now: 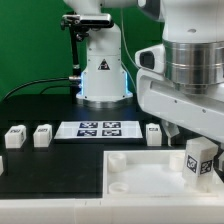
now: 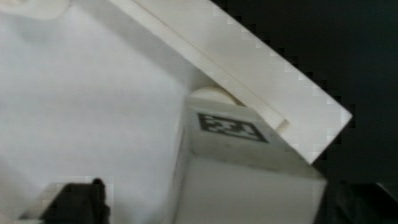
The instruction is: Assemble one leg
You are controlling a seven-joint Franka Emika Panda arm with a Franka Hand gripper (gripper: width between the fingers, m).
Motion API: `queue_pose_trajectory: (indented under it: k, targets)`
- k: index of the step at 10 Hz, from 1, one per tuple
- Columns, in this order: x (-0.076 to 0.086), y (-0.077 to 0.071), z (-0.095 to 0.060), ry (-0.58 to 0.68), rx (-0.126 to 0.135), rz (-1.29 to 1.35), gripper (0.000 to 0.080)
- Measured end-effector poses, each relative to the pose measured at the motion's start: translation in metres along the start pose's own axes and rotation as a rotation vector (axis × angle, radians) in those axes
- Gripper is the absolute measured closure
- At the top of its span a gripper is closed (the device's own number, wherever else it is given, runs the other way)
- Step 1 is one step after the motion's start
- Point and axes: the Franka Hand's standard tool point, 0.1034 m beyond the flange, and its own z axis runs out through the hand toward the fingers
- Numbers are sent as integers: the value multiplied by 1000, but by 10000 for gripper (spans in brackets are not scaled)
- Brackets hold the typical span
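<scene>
On the bench (image 1: pixel 50 175), two spare legs (image 1: pixel 14 137) stand near the edge at the exterior view's left, then the marker board (image 1: pixel 103 128) mid-bench and a third spare (image 1: pixel 153 133). Toward the right edge, the leg (image 1: pixel 198 158) stands upright at the big board (image 1: pixel 135 178), below the hand (image 2: pixel 217 205). One finger (image 2: pixel 75 200) shows, but I cannot tell whether it grips.

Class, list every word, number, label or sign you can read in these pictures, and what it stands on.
No words or numbers are readable.
On the leg: black-and-white square tag, pattern only.
On the marker board: several such tags, no text.
On the other small blocks: tags too small to read.
</scene>
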Motion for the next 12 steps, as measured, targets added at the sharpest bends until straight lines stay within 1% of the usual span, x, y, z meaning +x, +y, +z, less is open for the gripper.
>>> queue_pose_trajectory:
  k: [1, 2, 3, 4, 6, 8, 9, 10, 11, 12]
  targets:
    - [-1, 1, 1, -14, -12, -141, 151]
    - [-2, 0, 1, -13, -12, -252, 151]
    - [-3, -1, 1, -16, -11, -424, 150]
    - [-4, -1, 1, -18, -10, -500, 150]
    - [-5, -2, 1, -20, -7, -754, 150]
    - [-5, -3, 0, -19, -5, -940, 150]
    - [-5, -3, 0, -19, -3, -920, 150]
    - [-5, -3, 0, -19, -3, -920, 247]
    - [-5, -3, 0, -19, -3, -920, 383]
    - [-5, -3, 0, -18, -3, -920, 383]
